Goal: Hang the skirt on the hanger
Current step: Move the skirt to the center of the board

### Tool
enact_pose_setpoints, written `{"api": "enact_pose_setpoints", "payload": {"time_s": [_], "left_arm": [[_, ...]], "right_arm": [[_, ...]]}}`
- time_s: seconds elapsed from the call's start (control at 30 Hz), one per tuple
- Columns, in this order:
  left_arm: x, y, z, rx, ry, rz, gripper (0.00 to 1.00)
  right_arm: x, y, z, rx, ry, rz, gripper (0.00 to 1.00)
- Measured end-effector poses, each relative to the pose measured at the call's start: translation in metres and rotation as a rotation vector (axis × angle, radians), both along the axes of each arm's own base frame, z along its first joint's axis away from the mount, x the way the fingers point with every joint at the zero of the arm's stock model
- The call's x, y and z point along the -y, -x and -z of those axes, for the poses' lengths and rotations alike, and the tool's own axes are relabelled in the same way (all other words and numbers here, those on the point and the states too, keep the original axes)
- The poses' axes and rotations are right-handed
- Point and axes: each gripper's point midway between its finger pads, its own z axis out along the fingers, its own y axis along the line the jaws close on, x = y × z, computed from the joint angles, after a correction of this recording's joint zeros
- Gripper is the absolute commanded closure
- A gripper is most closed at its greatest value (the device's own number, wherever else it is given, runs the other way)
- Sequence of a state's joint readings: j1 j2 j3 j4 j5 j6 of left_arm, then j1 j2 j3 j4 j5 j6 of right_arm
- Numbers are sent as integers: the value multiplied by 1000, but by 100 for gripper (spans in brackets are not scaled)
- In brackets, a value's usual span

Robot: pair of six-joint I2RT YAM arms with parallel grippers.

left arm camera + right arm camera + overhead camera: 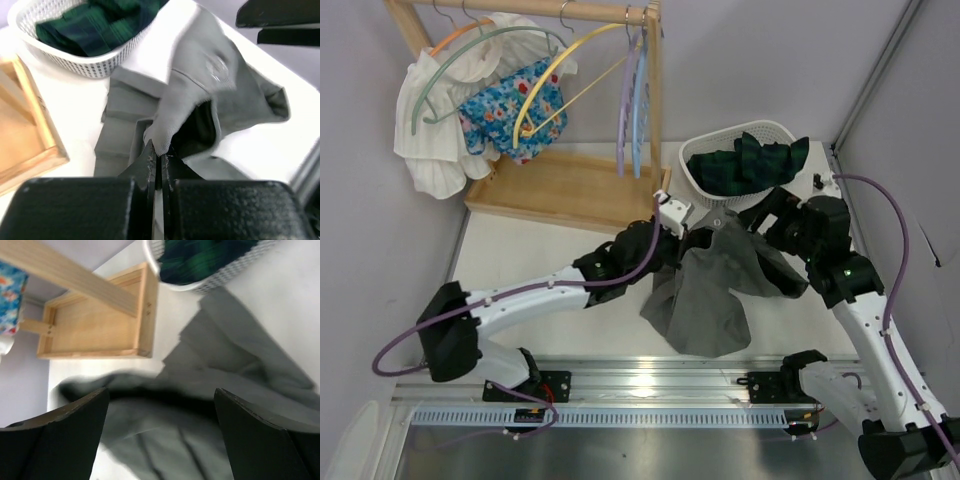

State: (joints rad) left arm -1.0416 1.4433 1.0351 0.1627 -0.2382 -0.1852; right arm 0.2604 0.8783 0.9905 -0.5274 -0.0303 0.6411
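Grey skirt (705, 290) lies just in front of white basket (692, 172), tented up. Left gripper (159, 156) clenched on its waist edge; right gripper (160, 407) spread, empty. Likely soft, light, floppy: take the waistband's opposite side.

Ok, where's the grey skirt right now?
In the top view the grey skirt is right of centre, just in front of the white basket, its edge pinched by the left gripper.

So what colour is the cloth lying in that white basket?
The cloth is dark green and navy plaid, seen best in the left wrist view.
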Motion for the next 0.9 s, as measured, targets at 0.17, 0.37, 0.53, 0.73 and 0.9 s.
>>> {"api": "enact_pose_setpoints", "payload": {"time_s": [0.17,0.37,0.53,0.73,0.9], "left_arm": [[-32,15,-31,35,52,29,100],[-67,20,-29,40,25,7,100],[-85,22,-27,63,-44,6,100],[-99,26,-33,116,-106,19,100],[-101,25,-29,113,-126,11,100]], "right_arm": [[27,8,10,-49,22,81,5],[43,27,46,-166,55,152,5],[43,46,86,-268,48,155,7],[21,63,125,-357,-46,70,9],[6,88,167,-489,-76,21,9]]}}
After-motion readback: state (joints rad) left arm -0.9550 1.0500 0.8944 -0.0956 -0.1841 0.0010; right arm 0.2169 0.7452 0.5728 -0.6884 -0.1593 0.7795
